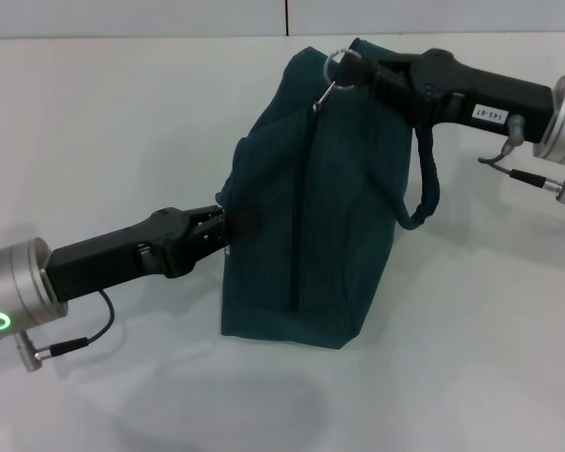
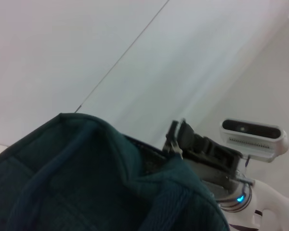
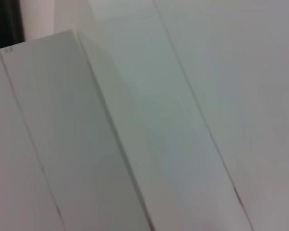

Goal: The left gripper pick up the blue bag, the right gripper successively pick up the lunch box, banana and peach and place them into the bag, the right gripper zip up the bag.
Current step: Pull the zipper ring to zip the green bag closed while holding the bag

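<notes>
Clenched jaws: your right gripper (image 1: pixel 363 72) pinches the metal ring zip pull (image 1: pixel 336 64); left gripper (image 1: pixel 228 229) grips the dark teal fabric bag (image 1: pixel 311 217); zipping looks nearly finished.

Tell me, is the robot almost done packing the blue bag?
Nearly. No lunch box, banana or peach lies on the table, so they are probably inside, though that cannot be seen. The left gripper holds the blue bag by its side. The right gripper is at the zip ring at the bag's far top end. The zip looks closed; only letting go seems left.
</notes>
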Motion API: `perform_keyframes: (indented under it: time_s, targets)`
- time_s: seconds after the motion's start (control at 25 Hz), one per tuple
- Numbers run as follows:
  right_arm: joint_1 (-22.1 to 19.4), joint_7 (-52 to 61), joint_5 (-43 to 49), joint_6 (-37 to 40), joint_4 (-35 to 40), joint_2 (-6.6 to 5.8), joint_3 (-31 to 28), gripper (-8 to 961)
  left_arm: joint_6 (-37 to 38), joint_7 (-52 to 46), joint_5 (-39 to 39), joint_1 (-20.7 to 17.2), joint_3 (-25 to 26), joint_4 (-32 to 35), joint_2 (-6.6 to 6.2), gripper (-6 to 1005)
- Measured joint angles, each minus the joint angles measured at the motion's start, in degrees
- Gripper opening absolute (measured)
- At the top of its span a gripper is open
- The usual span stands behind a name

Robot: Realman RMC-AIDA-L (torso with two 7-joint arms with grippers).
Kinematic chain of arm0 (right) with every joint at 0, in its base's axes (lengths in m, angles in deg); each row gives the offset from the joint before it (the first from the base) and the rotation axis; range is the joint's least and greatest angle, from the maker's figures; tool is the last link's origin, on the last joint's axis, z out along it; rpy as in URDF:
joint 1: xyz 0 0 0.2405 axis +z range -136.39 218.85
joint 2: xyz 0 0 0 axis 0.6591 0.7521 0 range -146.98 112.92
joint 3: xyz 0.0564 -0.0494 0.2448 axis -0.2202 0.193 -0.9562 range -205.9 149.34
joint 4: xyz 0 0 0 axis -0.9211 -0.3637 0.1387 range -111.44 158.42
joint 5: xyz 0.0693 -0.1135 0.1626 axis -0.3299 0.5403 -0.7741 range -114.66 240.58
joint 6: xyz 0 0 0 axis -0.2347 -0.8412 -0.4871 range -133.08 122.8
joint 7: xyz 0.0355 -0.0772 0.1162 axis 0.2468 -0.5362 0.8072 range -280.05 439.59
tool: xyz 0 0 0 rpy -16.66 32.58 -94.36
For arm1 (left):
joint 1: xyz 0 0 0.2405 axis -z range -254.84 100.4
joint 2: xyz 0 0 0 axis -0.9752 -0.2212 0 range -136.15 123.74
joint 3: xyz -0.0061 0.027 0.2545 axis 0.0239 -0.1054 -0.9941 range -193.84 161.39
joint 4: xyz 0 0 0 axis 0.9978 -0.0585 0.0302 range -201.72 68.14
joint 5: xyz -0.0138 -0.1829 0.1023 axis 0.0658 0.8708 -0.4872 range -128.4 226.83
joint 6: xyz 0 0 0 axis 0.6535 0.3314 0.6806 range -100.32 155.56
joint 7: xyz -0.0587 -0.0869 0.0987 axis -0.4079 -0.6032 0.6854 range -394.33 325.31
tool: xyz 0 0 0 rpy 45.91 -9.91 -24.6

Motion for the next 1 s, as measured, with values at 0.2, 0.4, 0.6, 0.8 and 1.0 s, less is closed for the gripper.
perform_keyframes:
  time_s: [0.2,0.4,0.6,0.8,1.0]
  targets:
    - [-0.22,1.83,-0.53,-0.41,-0.30,-0.01,-0.64,5,0.06,0.47,0.00,-0.12,0.01,-0.34,0.02,54]
    - [0.03,7.63,-0.61,0.01,-0.60,0.01,-0.31,5,0.06,0.55,1.62,0.23,0.28,-1.82,0.01,54]
    - [-0.21,15.13,-0.68,-0.14,-1.07,0.21,-0.19,5,-0.13,0.69,3.20,0.45,0.31,-2.48,0.02,54]
    - [0.33,18.56,-0.45,-0.17,-2.63,0.24,-0.14,6,-0.19,1.27,3.52,0.90,0.13,-3.32,0.06,53]
    - [-0.05,19.71,-1.07,-0.64,-2.73,0.24,-0.60,6,0.00,1.45,2.89,0.80,-0.16,-3.36,0.09,53]
